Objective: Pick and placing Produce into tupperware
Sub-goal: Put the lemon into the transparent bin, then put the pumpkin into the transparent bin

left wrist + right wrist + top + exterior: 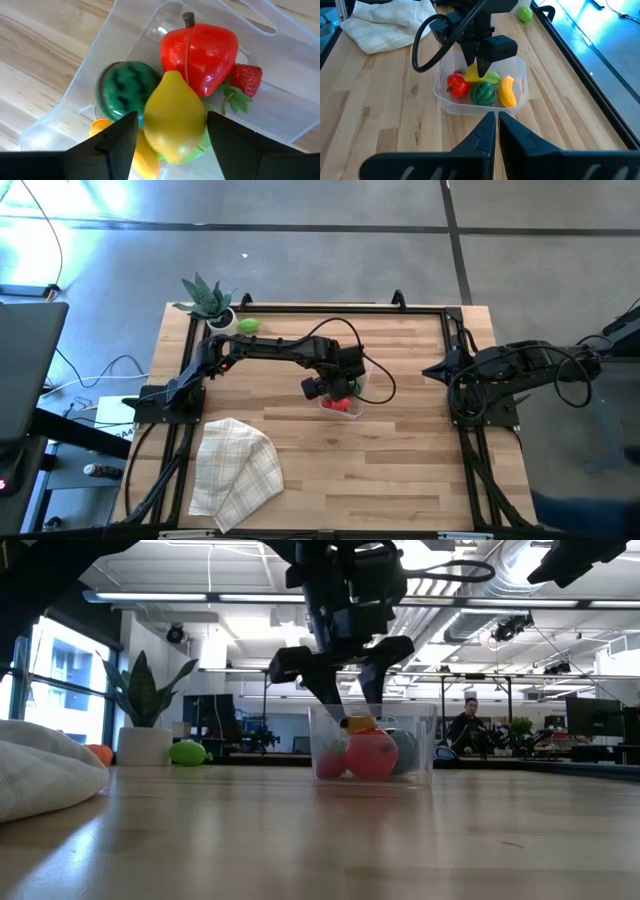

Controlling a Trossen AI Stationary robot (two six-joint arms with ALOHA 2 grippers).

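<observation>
One yellow pear (175, 117) between parted left tool (172, 132) fingers over tupperware (345, 402), frame centre; release step. Next: retreat, fetch green produce (248, 326). Right tool (497, 122) together, idle.

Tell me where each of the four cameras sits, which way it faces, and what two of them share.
High view: overhead, straight down on the table; both arms show.
Low view: tabletop height, level toward the room; left pincer dips into the tub.
Left wrist view: on the left arm, looking down between its open fingers at a yellow pear.
Right wrist view: on the waiting right arm, right pincer shut, facing the tub.
Shared: both wrist views show the pear and toy watermelon.
</observation>
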